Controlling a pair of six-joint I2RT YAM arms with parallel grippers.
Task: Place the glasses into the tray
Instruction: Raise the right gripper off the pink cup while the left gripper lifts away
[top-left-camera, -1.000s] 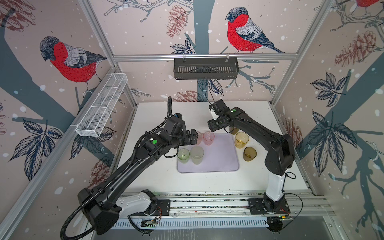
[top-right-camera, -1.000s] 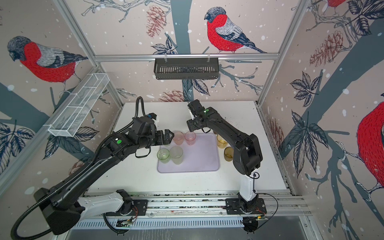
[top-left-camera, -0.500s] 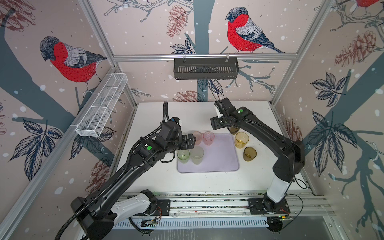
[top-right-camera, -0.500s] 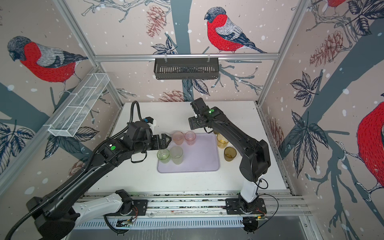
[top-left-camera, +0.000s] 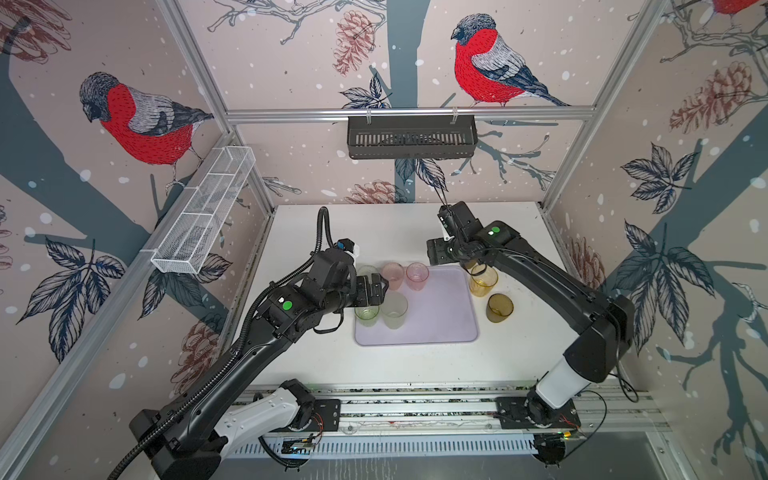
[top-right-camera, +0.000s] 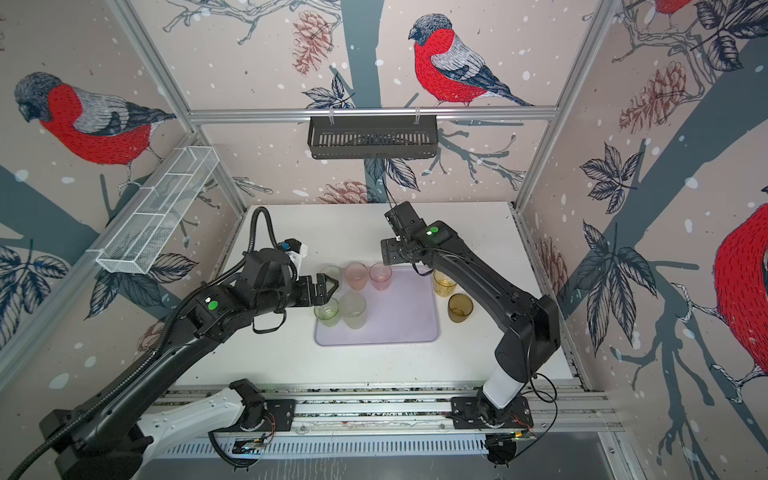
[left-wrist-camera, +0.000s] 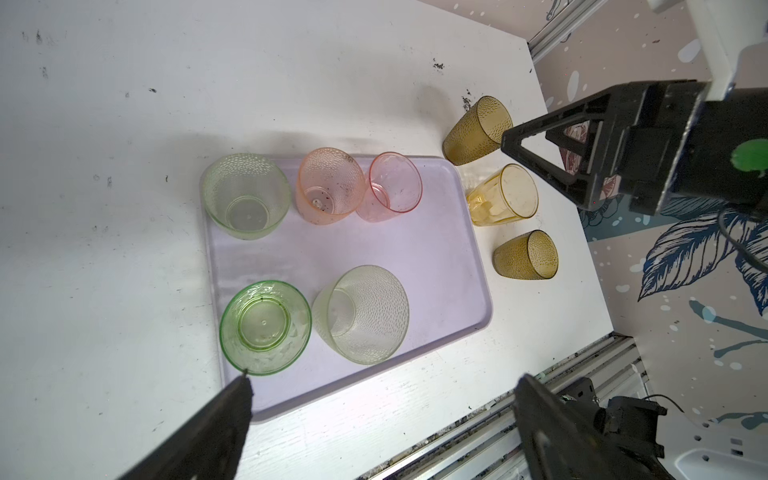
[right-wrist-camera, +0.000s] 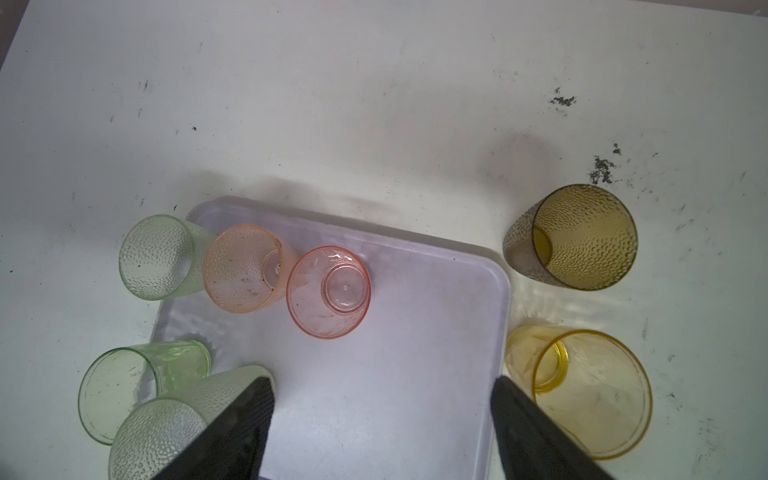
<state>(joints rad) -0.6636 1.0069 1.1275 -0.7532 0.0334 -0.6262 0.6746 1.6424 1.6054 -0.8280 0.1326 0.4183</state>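
Three glasses stood just outside the tray (top-left-camera: 436, 320): the yellow glass (top-left-camera: 483, 282) and two brown glasses (top-left-camera: 500, 308). The left gripper (left-wrist-camera: 384, 379) and right gripper (right-wrist-camera: 382, 380) hung spread and empty over the tray's edges. Reaching for one glass could have toppled its close neighbours.

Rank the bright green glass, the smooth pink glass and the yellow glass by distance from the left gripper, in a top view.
1. Bright green glass, beside the left gripper, in the tray's front-left corner.
2. Smooth pink glass, at the tray's far edge.
3. Yellow glass, off the tray's right side.
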